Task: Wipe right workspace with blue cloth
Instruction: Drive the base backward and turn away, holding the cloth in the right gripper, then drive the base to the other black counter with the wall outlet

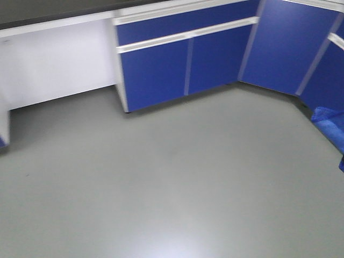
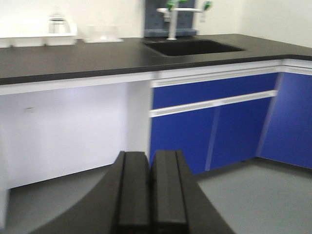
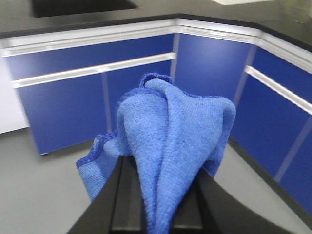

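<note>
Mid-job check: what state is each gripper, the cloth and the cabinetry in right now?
left gripper: shut, holding nothing.
right gripper: shut on blue cloth.
blue cloth: bunched, draped over the right gripper, not on any surface.
cabinet doors: closed.
drawer: closed.

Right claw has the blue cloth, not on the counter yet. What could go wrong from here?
1. The blue cloth is bunched over the right claw, hiding how it is gripped; it might slip, or wipe with little contact.
2. All views are blurred, suggesting motion, with the blue cabinets close at a corner; a bump seems possible.
</note>
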You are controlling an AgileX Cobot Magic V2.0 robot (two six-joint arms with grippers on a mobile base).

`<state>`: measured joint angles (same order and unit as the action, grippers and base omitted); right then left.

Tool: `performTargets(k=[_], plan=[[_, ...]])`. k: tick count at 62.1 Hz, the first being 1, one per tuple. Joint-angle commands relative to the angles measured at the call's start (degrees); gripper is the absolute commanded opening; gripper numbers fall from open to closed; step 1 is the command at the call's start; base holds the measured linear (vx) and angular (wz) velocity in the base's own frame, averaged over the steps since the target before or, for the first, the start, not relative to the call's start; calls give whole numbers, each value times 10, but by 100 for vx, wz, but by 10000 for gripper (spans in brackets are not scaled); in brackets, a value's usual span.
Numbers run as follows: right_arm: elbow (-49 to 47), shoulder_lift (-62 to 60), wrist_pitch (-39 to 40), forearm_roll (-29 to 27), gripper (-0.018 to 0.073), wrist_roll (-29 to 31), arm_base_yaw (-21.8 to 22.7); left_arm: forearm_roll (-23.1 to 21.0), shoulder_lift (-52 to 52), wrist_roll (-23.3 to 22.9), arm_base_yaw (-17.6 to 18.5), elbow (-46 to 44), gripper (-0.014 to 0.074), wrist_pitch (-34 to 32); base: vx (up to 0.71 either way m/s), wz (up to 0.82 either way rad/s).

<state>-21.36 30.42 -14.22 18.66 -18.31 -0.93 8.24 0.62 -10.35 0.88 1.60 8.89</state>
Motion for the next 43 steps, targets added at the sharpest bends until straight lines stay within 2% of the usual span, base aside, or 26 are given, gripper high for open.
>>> performTargets(k=[1,24,43], plan=[[-18,2,42,6,-8,1,1,1,9,-5,-3,18,-6,-46,-10,-83],[-18,2,42,6,-8,1,1,1,9,-5,-3,18,-6,-46,-7,-85],[-18,2,42,6,-8,1,1,1,9,-5,-3,18,-6,-46,0,-70]])
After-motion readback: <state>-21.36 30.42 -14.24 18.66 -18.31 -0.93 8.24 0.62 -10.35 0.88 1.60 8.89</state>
